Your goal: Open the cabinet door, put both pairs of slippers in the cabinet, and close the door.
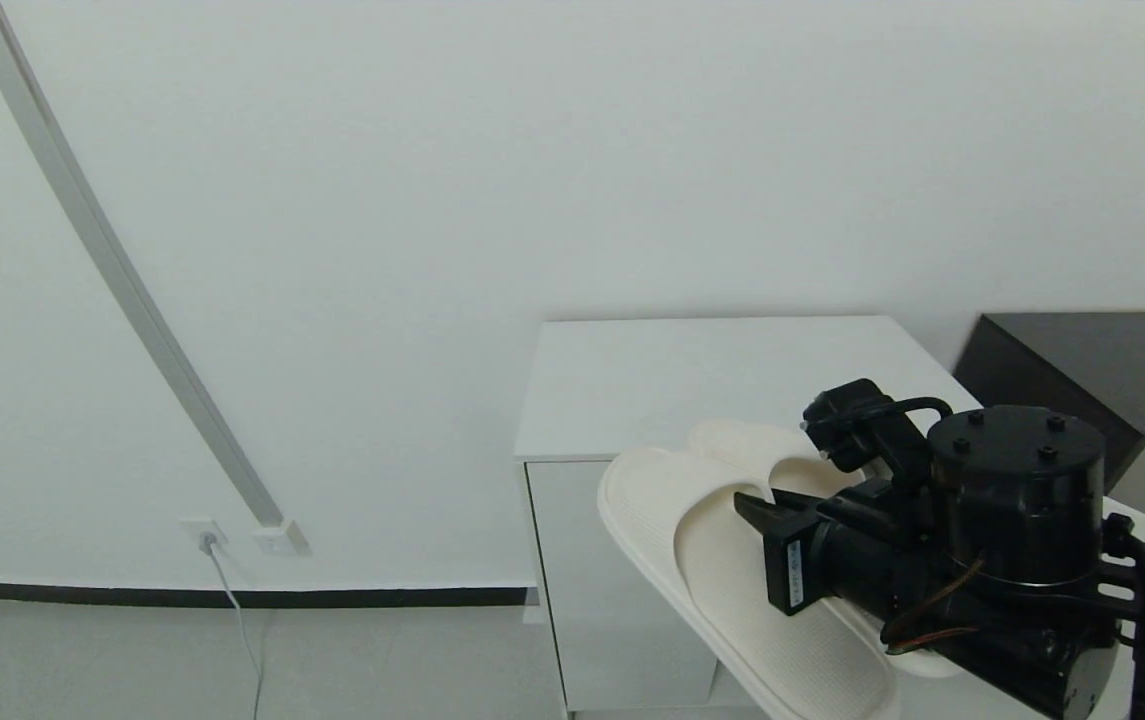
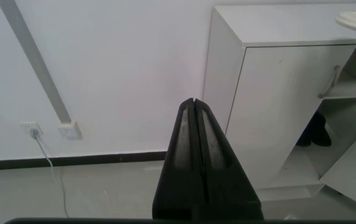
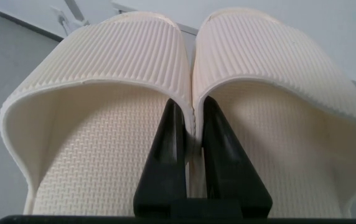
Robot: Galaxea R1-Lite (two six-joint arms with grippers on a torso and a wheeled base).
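my right hand (image 3: 192, 118) pinches the inner edges of the cream slippers (image 3: 103, 93) together, holding the pair up over the top front edge of the white cabinet (image 2: 277, 112). my left hand (image 2: 194, 106) is closed on nothing, facing the cabinet, which is open on one side.

Cabinet (image 1: 632, 560) stands against the wall (image 1: 432, 200); a socket (image 1: 202, 535) sits low on the wall to its left, a tabletop (image 1: 1082, 370) to its right. Pair of slippers (image 1: 702, 560), side by side, lies before the cabinet's top edge, adjoining sides between the right gripper (image 1: 757, 508) fingers.
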